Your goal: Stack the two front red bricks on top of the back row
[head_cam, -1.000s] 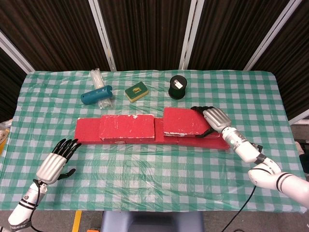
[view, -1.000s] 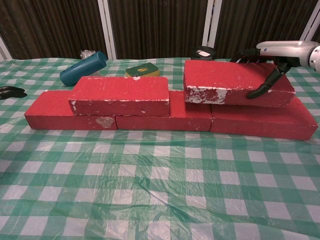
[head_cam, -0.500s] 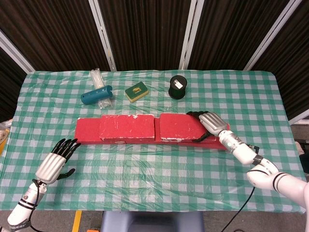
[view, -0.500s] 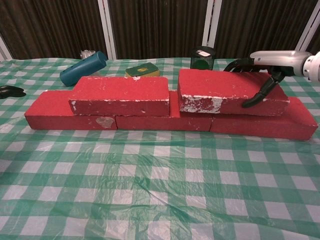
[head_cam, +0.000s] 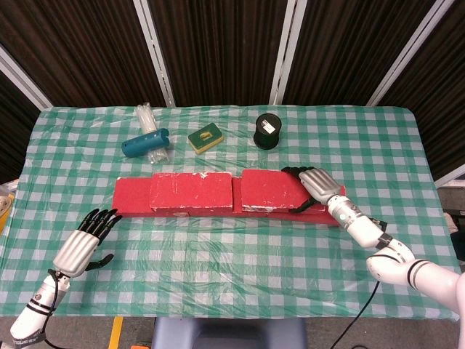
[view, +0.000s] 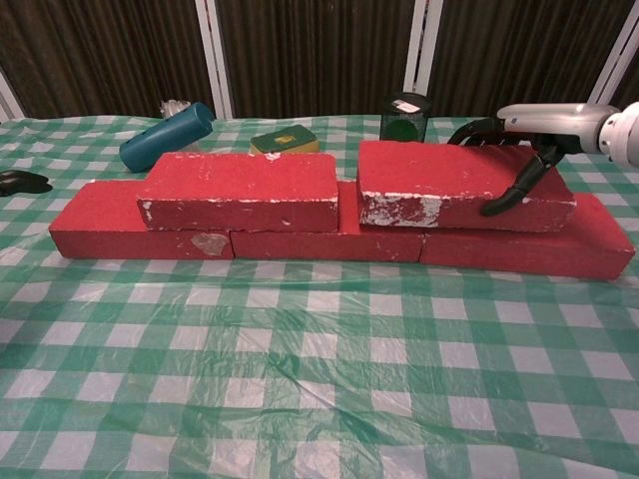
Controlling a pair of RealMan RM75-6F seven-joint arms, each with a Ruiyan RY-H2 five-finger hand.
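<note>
Since the earlier frames the right-hand upper brick [view: 464, 185] has come down from a tilted, raised pose and now lies flat on the back row [view: 339, 239], at centre right of the chest view; its left end stands just beside the other upper brick [view: 240, 190], which already rests on the row at centre left; I judge the placing step to be at its end, with both front bricks stacked.

My right hand [head_cam: 314, 187] is wrapped over the right end of the placed brick, dark thumb down its front face and fingers at its back edge, so I take it as holding the brick; my left hand [head_cam: 86, 243] lies at lower left of the head view, fingers spread, holding nothing, well apart from the bricks.

Next move, as I judge it: open the right hand and lift it clear without dragging the brick off the row.

Materials: the bricks are rectangular red blocks with matte, rough faces and chipped white patches along the edges; the bench [head_cam: 232, 276] carries a green-and-white checked cloth under a glossy, wrinkled plastic film.
</note>
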